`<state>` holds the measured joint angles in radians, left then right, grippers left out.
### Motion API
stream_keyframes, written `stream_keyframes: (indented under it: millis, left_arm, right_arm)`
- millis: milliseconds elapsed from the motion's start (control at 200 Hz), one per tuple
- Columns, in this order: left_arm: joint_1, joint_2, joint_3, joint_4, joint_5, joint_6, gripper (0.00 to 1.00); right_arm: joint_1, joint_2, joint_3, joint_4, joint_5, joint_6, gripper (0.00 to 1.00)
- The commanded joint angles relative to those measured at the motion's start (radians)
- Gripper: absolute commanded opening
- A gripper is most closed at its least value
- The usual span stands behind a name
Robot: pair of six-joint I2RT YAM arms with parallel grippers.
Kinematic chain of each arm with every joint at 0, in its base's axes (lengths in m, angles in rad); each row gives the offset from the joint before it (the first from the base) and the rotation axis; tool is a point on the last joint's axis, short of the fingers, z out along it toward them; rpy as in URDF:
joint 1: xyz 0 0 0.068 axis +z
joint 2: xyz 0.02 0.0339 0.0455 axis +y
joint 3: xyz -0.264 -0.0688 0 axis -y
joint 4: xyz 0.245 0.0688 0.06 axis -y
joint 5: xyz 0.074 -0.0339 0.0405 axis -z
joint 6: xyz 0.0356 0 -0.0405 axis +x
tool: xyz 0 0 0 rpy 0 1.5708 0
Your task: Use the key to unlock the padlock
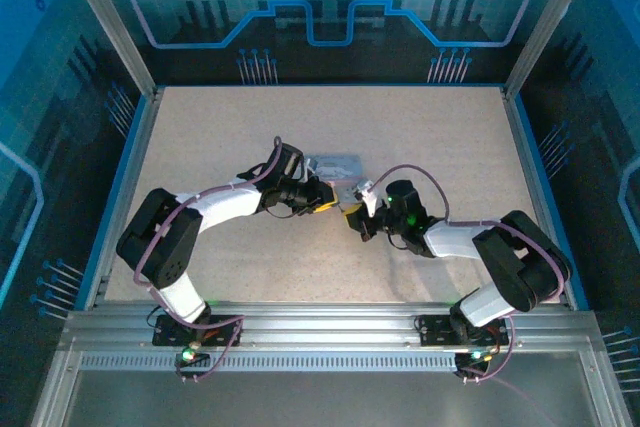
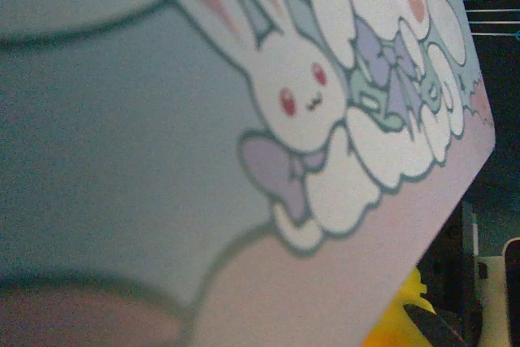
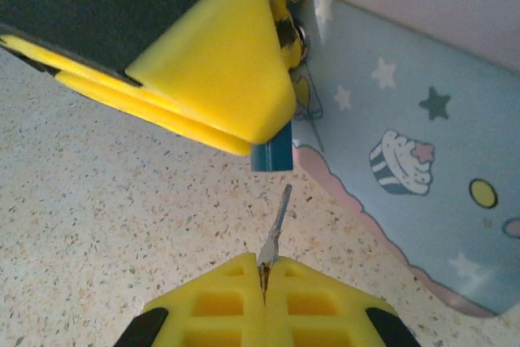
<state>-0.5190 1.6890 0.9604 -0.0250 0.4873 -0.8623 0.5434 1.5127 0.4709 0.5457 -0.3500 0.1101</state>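
The padlock [image 3: 272, 150], a small dark block, sticks out below the yellow fingers [image 3: 203, 71] of my left gripper [image 1: 325, 199], which is shut on it. Its thin metal shackle [image 3: 286, 34] runs up beside the tin box. My right gripper [image 3: 264, 278] is shut on the key [image 3: 276, 229]. The thin blade points up at the padlock's underside and its tip stops a short gap below it. In the top view both grippers meet at mid-table, the right gripper [image 1: 358, 215] just right of the left one.
The pastel tin box [image 1: 335, 165] printed with cupcakes and stars [image 3: 406, 160] lies right behind the grippers. Its bunny lid [image 2: 309, 103] is very close to the left wrist camera. Speckled tabletop [image 1: 300, 267] lies around, bounded by blue rails.
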Motion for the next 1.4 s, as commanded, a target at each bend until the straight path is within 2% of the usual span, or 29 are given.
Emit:
stream_keyframes:
  millis: [0, 1391]
  left_arm:
    - [0.007, -0.037, 0.016, 0.004, 0.03, 0.016, 0.17]
    - [0.008, -0.048, 0.006, 0.001, 0.026, 0.012, 0.17]
  right_arm:
    - [0.014, -0.022, -0.009, -0.004, -0.02, -0.022, 0.0]
    - [0.016, 0.002, 0.04, 0.039, -0.04, -0.005, 0.0]
